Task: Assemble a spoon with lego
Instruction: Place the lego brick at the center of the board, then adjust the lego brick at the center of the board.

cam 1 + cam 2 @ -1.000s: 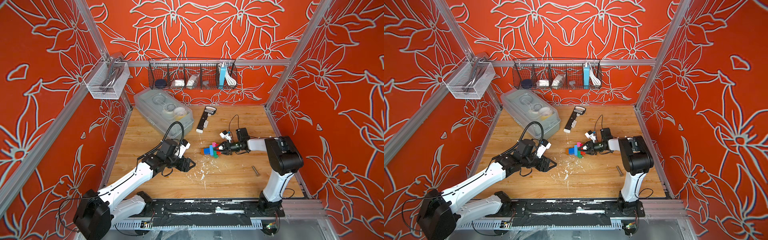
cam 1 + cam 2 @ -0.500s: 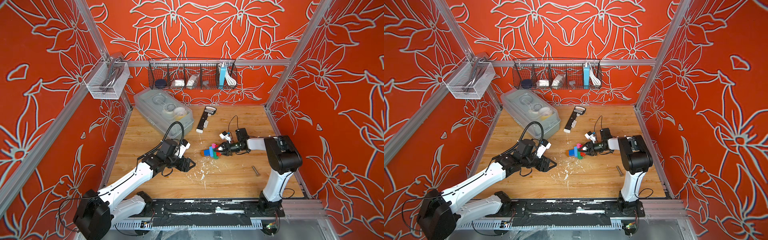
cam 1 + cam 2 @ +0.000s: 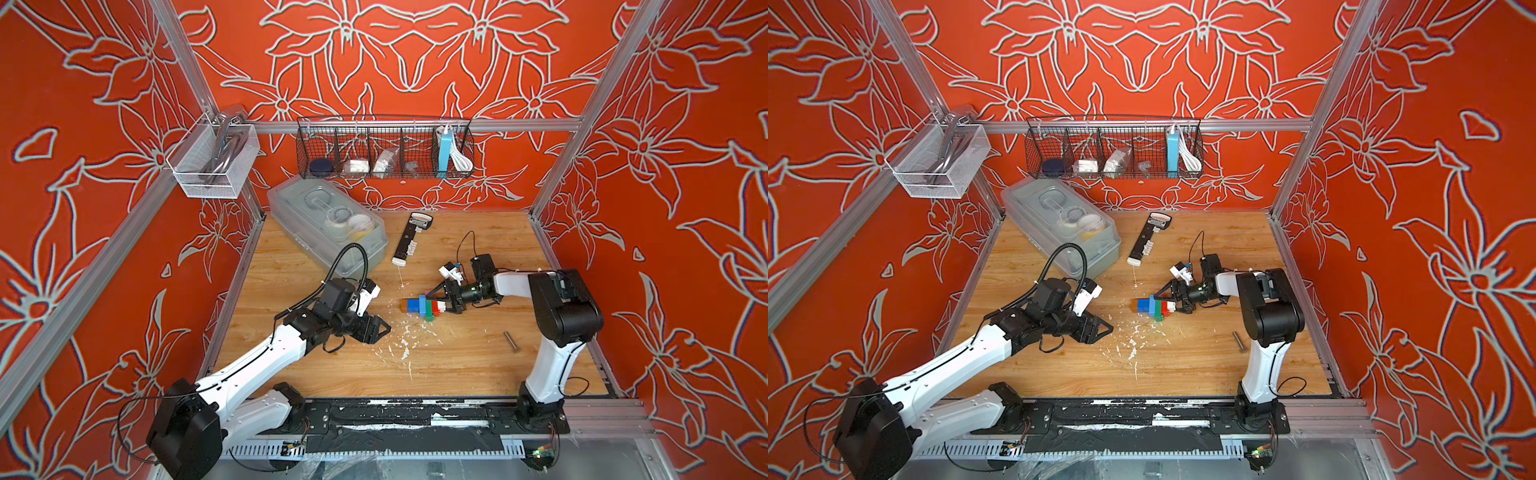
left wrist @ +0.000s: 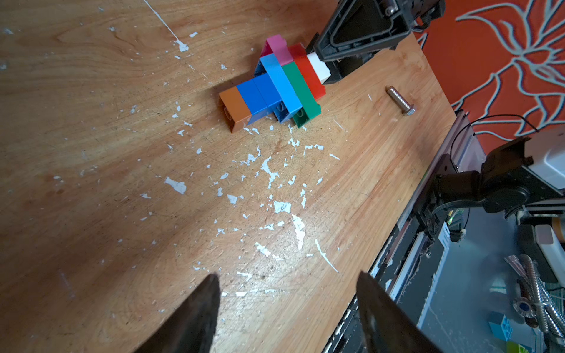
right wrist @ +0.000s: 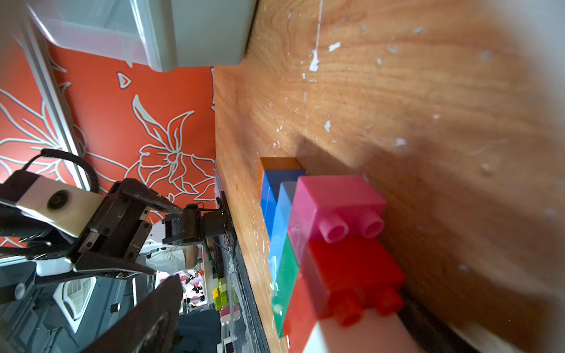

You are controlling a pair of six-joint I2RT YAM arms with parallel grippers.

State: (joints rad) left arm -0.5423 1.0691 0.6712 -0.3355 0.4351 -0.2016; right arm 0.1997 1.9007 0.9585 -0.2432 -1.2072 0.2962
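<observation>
In both top views the multicoloured brick spoon [image 3: 422, 306] lies flat on the wooden table [image 3: 457, 365]. Its white head sits between the right pincer [image 3: 439, 302]'s wide-spread jaws, ungripped, which suggests the build is done. In the left wrist view the left pincer [image 4: 287, 278] is open and empty, and the spoon lies well ahead of it. In the right wrist view the pink and red bricks lie just before the right pincer.

You'll see the spoon [image 3: 423, 306] lying flat on the table [image 3: 457, 365]: brown end, blues, green, pink, red, white head.

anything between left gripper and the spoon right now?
Nothing visible. Between the left gripper and the spoon lies only bare table with white flecks. The right gripper straddles the spoon's white end on the far side, jaws open; the bolt lies off to one side.
</observation>
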